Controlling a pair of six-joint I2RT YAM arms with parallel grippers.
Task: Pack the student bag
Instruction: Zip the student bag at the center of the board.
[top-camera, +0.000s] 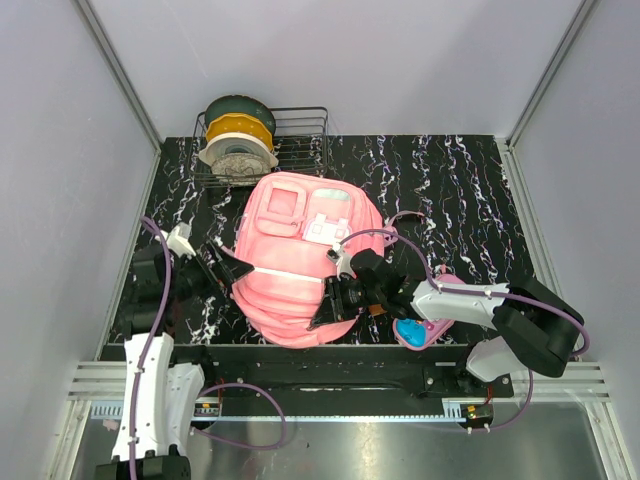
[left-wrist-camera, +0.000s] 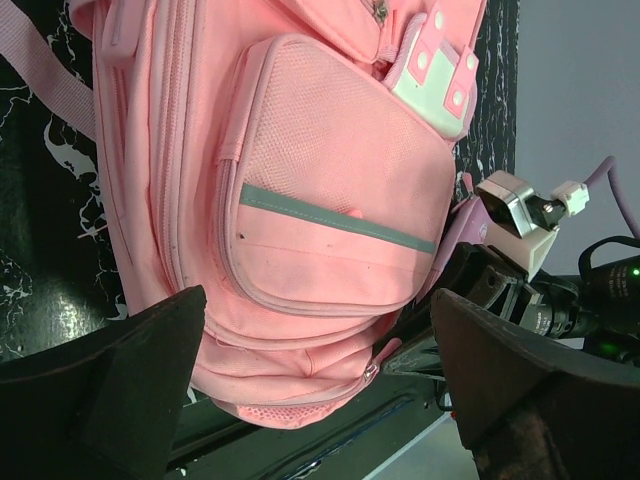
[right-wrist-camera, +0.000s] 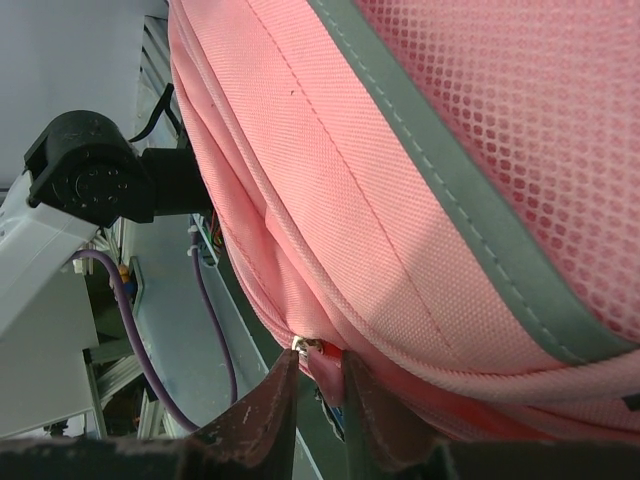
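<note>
The student bag (top-camera: 300, 260), a soft pink backpack, lies front up in the middle of the table, its pockets and white patch facing the camera. My right gripper (top-camera: 330, 305) is at the bag's near right edge. In the right wrist view its fingers (right-wrist-camera: 285, 395) are pinched on a pink zipper pull (right-wrist-camera: 325, 368) with a metal slider beside it, under the bag (right-wrist-camera: 400, 180). My left gripper (top-camera: 225, 268) stands wide open just left of the bag. In the left wrist view nothing sits between its fingers (left-wrist-camera: 150, 370), which frame the bag's front pocket (left-wrist-camera: 330, 200).
A wire basket (top-camera: 300, 150) with stacked bowls and plates stands behind the bag at the back left. A small pink pencil case (top-camera: 425, 325) lies by the right arm near the front edge. Purple cables trail from both wrists. Grey walls enclose the table.
</note>
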